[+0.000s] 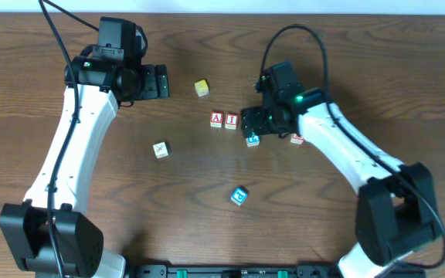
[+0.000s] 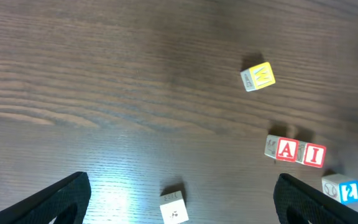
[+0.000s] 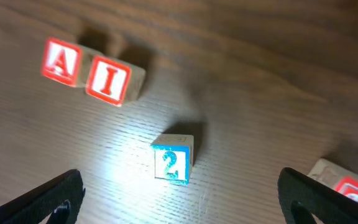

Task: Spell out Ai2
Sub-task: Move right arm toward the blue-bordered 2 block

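1. Our right gripper (image 1: 250, 123) hangs wide open and empty over the 2 block (image 3: 171, 163). The left gripper (image 1: 159, 81), also open and empty, is nearer the far-left corner.
2. The 2 block lies mid-worktop, apart from the I block (image 3: 109, 81) and the A block (image 3: 59, 62).
3. We judge an off-centre pinch could twist it, or a finger could nudge the I block askew.

Dark wood-grain tabletop (image 1: 207, 224) carrying seven small cubes. At centre, the A block (image 1: 217, 120) and I block (image 1: 231, 120) sit side by side, red letters up. The 2 block (image 1: 253, 140) lies near them, apart. Also shown: a yellow block (image 1: 202, 88), a pale block (image 1: 160, 150), a blue block (image 1: 239, 195) and a red-lettered block (image 1: 297, 139).
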`<state>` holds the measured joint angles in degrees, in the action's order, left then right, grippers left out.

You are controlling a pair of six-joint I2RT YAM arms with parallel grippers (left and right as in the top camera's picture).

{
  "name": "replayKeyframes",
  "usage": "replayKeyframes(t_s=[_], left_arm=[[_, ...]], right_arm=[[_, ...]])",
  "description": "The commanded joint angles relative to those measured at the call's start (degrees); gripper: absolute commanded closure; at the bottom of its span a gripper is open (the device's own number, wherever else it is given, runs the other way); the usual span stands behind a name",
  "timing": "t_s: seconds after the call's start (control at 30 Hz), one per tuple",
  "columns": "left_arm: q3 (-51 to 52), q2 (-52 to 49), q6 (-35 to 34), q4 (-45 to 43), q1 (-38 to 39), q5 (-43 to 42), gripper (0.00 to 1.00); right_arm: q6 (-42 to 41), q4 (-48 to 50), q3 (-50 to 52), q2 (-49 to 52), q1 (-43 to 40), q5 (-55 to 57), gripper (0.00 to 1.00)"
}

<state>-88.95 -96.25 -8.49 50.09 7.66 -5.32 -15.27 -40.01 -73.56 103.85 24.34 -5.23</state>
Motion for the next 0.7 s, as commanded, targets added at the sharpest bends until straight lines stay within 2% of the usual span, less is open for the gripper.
replayKeyframes(t_s=[0.0, 0.17, 0.33, 0.67], left_arm=[[-0.81, -0.13, 1.20, 0.44, -0.04, -0.74, 0.05], [-0.81, -0.13, 1.20, 1.05, -0.04, -0.74, 0.05], [-0.81, -0.15, 1.20, 1.07, -0.04, -0.74, 0.05], [-0.81, -0.15, 1.20, 0.68, -0.04, -0.72, 0.05]], right_arm=[[0.59, -0.07, -0.90, 2.32, 2.19, 4.90, 0.01], [0.59, -0.02, -0.72, 4.15, 3.87, 5.01, 0.01], [5.40, 2.14, 0.20, 4.55, 4.63, 5.07, 0.01], [10.47, 5.81, 3.58, 5.18, 4.61, 5.90, 0.11]])
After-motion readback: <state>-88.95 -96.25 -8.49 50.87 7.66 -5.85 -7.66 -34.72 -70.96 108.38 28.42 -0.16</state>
